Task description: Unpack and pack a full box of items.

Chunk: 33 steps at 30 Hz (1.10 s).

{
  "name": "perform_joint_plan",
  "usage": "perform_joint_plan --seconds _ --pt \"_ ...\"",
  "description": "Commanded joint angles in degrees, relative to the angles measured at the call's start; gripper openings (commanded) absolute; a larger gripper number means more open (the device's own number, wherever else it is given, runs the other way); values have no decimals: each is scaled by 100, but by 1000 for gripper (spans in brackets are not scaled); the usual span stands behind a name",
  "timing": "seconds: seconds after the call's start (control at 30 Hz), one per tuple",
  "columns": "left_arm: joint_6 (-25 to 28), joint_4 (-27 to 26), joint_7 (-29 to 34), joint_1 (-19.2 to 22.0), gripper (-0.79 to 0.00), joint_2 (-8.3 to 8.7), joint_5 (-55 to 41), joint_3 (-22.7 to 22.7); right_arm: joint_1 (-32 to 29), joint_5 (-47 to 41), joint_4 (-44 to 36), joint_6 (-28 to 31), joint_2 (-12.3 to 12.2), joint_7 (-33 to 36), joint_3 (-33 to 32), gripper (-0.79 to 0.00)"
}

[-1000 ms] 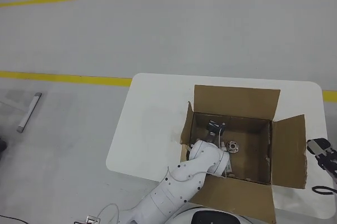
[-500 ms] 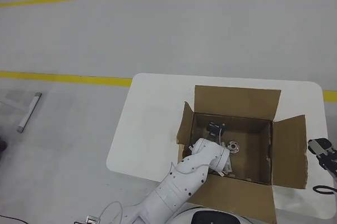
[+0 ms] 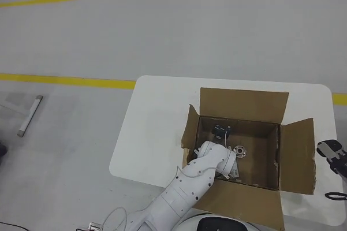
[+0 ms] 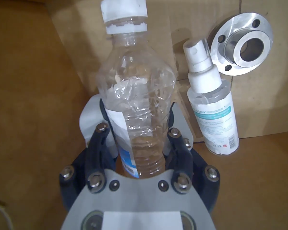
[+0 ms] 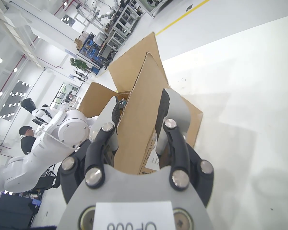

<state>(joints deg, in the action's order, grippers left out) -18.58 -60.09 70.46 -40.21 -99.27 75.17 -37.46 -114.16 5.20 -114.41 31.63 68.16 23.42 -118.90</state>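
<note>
Closing on a clear plastic water bottle (image 4: 134, 77), the left jaws are around its lower body, one pad on each side just above the ribbed base. The bottle is inside the open cardboard box (image 3: 244, 104), near a corner, with its white screw cap (image 4: 124, 7) pointing toward the box wall. I cannot tell whether it is resting on the box floor or is lifted off it.

Handling, judged: the bottle looks empty or nearly so, and therefore light. The wall is thin and already dented, so it will give under pressure and could buckle or slip if squeezed hard. The ribbed lower section is the stiffest part of the body and suits the coming grip. The neck under the cap is the other firm spot.

Markings: a white and blue label (image 4: 121, 140) with a barcode wraps the lower half. The print is not transcribed.

Beside the bottle but not touching it lies a small spray bottle (image 4: 213, 111) with a white pump head and a clear overcap. Its white label has a teal band and small print that is not read here. Just past its nozzle is a machined metal flange (image 4: 242, 46) with bolt holes, probably heavy and rigid.

The box sits on a white worktop (image 3: 156, 133) with all four flaps folded out. The right jaws are open and hold nothing. They hang beside the outer flap, apart from it, over the worktop's edge.
</note>
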Motion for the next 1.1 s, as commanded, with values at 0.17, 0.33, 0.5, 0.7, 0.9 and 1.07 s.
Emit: perform_joint_plan --seconds 0.17,0.33,0.5,0.7,0.9,1.07 --pt "54 -321 153 -101 -785 3 244 -80 11 -183 -100 -332 -43 555 -68 -77" --pt "152 -688 317 -228 -785 34 513 -142 61 129 -166 -636 -87 1046 -13 -185" --pt "265 -1141 480 -448 -785 92 729 -284 164 375 -118 -828 -112 1215 120 -671" --pt "427 -2076 730 -791 -785 197 970 -590 231 215 -41 -848 -121 1162 146 -785" --pt "812 -3220 1151 -1068 -785 289 1125 -887 341 -66 98 -804 -140 1200 107 -785" --pt "967 -4216 1034 -1256 -785 325 1133 -1125 396 -23 168 -820 -155 1202 105 -785"
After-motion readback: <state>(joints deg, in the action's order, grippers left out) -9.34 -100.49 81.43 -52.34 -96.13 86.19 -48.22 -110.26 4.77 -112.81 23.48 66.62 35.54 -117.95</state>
